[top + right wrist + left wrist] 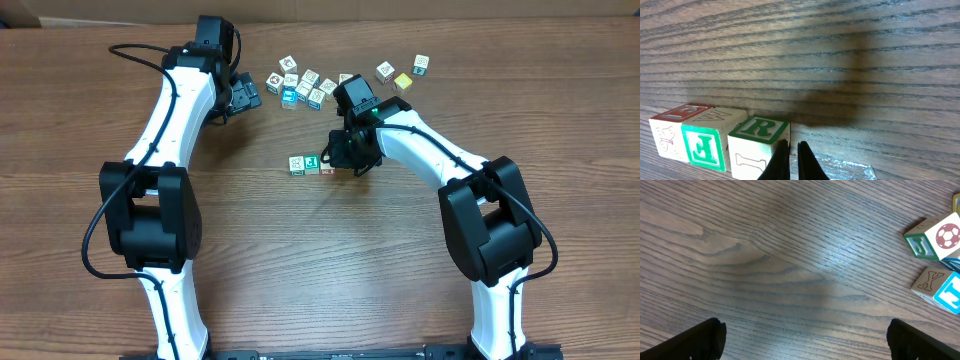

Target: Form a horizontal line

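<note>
The horizontal line (311, 164) is a short row of white-edged cubes touching side by side at mid-table. The right wrist view shows three of them: a red-topped cube (671, 134), a green F cube (705, 144) and a green R cube (758, 144). My right gripper (793, 143) is shut with nothing in it, its tips low against the right side of the R cube; seen from overhead, the right gripper (338, 160) covers the row's right end. My left gripper (805, 340) hangs open over bare wood, left of a soccer-ball cube (936, 238) and an X cube (939, 286).
A loose clump of similar cubes (303, 86) lies at the back centre, with my left gripper (248, 96) just to its left. Further right sit a yellow-faced cube (403, 82) and two more loose cubes (420, 65).
</note>
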Tool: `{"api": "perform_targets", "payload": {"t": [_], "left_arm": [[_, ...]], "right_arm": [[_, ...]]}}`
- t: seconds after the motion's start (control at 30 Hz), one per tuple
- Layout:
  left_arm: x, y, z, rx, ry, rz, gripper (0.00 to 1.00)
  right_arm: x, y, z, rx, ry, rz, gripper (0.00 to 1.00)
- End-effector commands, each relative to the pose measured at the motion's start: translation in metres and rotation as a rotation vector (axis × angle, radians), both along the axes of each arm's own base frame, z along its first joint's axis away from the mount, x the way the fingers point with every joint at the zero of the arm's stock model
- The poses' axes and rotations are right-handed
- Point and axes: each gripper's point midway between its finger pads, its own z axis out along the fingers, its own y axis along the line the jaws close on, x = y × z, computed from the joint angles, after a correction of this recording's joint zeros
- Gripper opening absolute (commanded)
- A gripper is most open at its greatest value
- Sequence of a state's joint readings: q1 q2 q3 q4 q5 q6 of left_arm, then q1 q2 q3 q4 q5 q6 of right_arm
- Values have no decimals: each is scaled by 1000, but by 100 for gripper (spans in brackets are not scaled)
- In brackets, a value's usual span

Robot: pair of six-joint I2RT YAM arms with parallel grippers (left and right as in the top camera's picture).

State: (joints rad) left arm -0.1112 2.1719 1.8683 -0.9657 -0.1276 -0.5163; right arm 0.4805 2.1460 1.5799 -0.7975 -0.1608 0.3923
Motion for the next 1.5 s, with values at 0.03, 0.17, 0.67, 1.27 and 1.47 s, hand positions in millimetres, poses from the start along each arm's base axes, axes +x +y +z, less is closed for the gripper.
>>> {"api": "perform_targets", "payload": {"t": [0.03, 0.17, 0.67, 1.27, 1.47], "left_arm": [[4, 1, 0, 14, -2, -13, 100], [4, 1, 0, 14, -2, -13, 100], [4, 1, 0, 14, -2, -13, 100], [4, 1, 0, 14, -2, -13, 100], [4, 1, 0, 14, -2, -13, 100]], "right_arm": [[-3, 5, 6, 14, -8, 16, 4], [-3, 5, 6, 14, -8, 17, 4], [-4, 8, 7, 27, -11, 45, 4], [-3, 6, 6, 21, -11, 35, 4], [-3, 7, 6, 21, -11, 35, 4]]}}
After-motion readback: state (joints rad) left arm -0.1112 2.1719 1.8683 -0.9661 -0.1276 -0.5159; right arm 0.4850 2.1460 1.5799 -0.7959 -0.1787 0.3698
